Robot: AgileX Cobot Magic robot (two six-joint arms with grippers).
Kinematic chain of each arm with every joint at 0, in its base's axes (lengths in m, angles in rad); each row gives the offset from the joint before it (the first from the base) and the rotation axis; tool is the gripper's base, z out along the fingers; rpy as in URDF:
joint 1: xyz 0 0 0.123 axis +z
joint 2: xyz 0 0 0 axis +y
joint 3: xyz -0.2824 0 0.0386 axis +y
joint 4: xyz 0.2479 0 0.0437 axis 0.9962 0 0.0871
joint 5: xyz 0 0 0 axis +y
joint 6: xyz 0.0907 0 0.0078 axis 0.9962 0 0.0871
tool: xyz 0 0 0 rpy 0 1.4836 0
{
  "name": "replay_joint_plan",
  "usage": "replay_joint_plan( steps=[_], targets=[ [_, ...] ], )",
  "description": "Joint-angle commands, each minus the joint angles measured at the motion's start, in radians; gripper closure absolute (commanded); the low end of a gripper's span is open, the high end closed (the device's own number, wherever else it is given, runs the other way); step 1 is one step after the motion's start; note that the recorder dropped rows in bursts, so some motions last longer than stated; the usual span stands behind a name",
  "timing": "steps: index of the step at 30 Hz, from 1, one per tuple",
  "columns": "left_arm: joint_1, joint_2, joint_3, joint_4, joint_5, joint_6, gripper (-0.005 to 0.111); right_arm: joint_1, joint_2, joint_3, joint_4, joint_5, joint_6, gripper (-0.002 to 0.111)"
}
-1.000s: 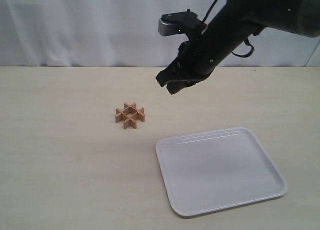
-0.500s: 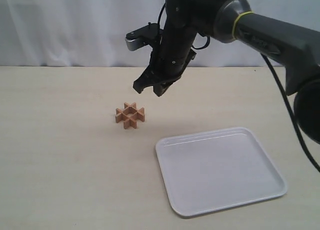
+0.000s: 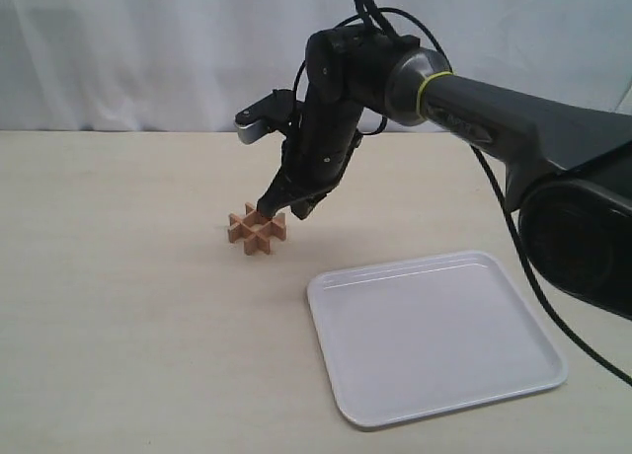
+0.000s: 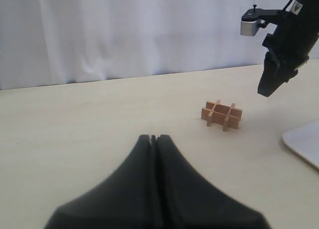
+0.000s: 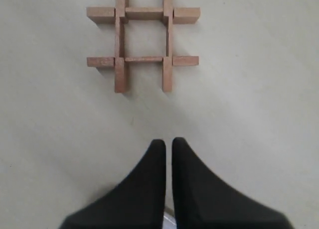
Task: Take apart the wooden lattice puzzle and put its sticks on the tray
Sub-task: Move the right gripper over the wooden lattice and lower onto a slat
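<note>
The left gripper is idling well apart from the work, its smooth black fingers pressed together on nothing. The wooden lattice puzzle is lying flat on the matte beige table, its four light-brown, square-edged sticks interlocking into a hash. The right gripper is hovering just above and beside it, tips drawn together and empty, probably lining up on one stick. To the right, the tray, shallow glossy white plastic with rounded corners, is sitting near, ready to receive the pieces.

puzzle: matt bare wood | tray: smooth white plastic | table: matt
</note>
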Motion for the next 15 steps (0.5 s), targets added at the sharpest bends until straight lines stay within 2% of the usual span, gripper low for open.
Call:
replay_joint_plan(
  steps=[1,2,4,15],
  targets=[
    [-0.001,0.0,0.002,-0.001,-0.012,-0.003,0.107,0.0,0.025,-0.007,0.024,-0.049,-0.02,0.092],
    [-0.001,0.0,0.002,-0.001,-0.012,-0.003,0.107,0.0,0.031,-0.007,0.053,-0.08,-0.02,0.086],
    [-0.001,0.0,0.002,-0.001,-0.012,-0.003,0.107,0.0,0.049,-0.007,0.077,-0.118,-0.02,0.082],
    [-0.001,0.0,0.002,-0.001,-0.012,-0.003,0.107,0.0,0.101,-0.007,0.018,-0.194,-0.02,0.082]
  ],
)
